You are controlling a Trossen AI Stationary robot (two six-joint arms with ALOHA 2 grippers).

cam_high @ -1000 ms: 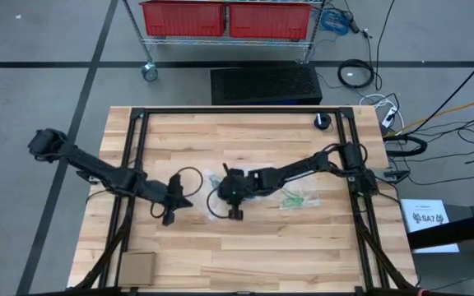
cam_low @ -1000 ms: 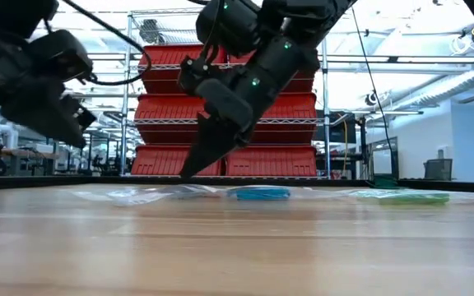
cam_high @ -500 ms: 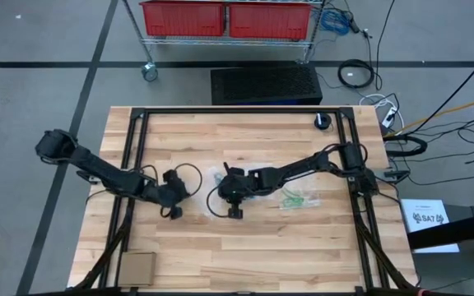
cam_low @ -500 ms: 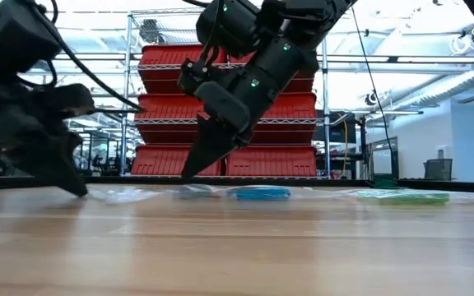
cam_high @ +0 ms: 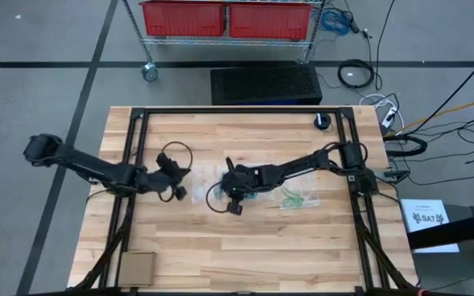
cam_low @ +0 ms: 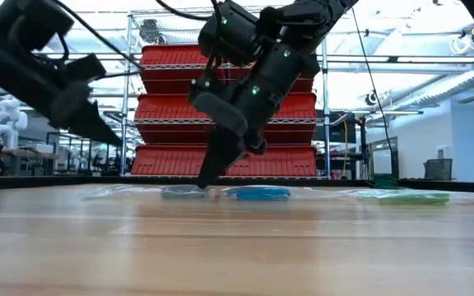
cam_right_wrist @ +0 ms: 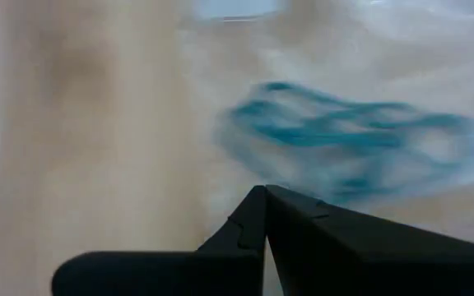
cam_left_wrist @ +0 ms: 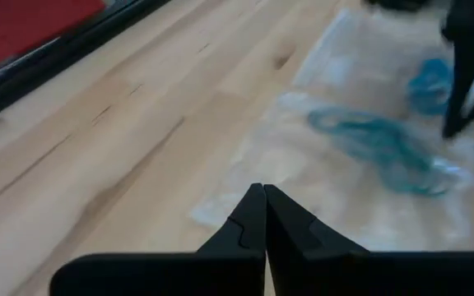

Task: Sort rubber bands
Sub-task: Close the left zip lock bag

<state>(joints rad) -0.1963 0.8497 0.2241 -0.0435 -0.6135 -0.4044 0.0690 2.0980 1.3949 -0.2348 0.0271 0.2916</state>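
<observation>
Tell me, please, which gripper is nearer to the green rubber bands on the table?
The right. The right gripper is shut, just beside the teal rubber bands, toward the table's middle. The left gripper, also shut, is farther off, beyond the right one.

Teal rubber bands (cam_left_wrist: 381, 144) lie tangled mid-table.

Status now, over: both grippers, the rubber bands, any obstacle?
Left gripper shut, raised off table. Right gripper shut, tip down by blue rubber bands inside clear bag. Green bands apart, right side.
</observation>
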